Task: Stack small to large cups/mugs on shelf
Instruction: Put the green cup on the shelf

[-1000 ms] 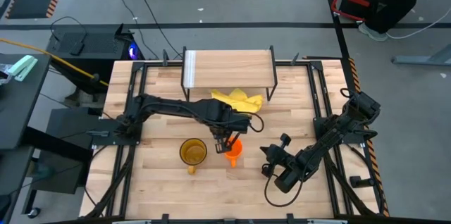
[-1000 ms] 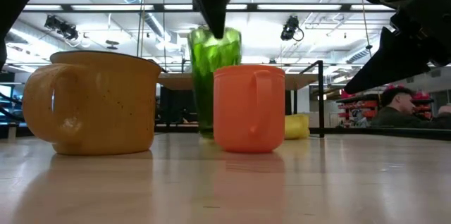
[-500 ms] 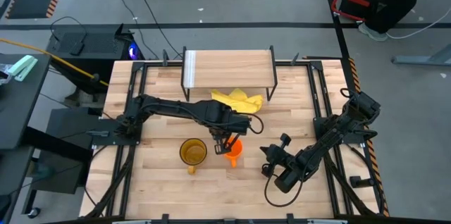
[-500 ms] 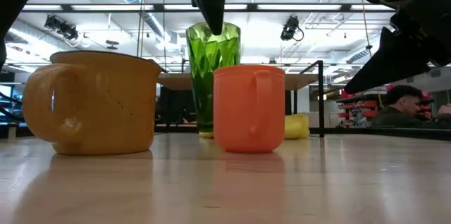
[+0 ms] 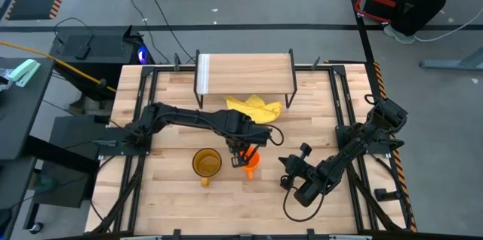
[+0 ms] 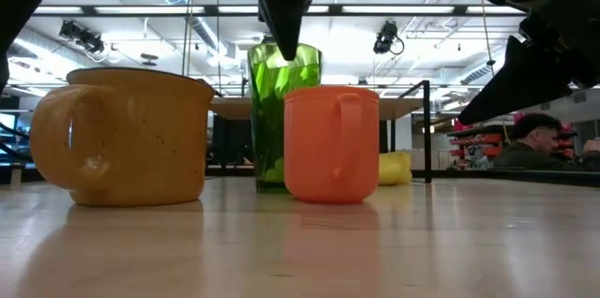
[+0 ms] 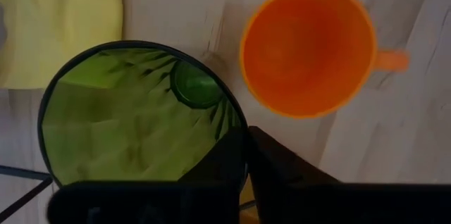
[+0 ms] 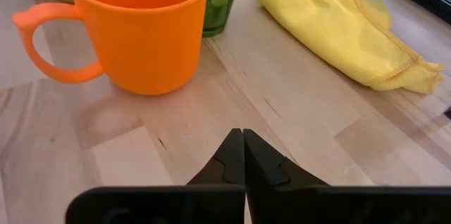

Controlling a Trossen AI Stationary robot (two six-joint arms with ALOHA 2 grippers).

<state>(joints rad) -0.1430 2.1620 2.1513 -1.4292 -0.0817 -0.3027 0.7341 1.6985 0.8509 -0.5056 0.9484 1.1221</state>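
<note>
Yellow cloth (image 5: 255, 107) lies crumpled on slatted wooden tabletop (image 5: 173, 187), near table's middle. Cloth also shows in right wrist view (image 8: 349, 30), flat on boards. Black cables (image 5: 162, 2) trail across grey floor beyond table. Dark cart (image 5: 90, 47) stands off table's corner. Person (image 6: 525, 143) sits in room behind. Ceiling lights (image 6: 80, 34) hang overhead.

overhead looking down, table-level close, both showing orange mug (image 5: 250, 160)
</note>
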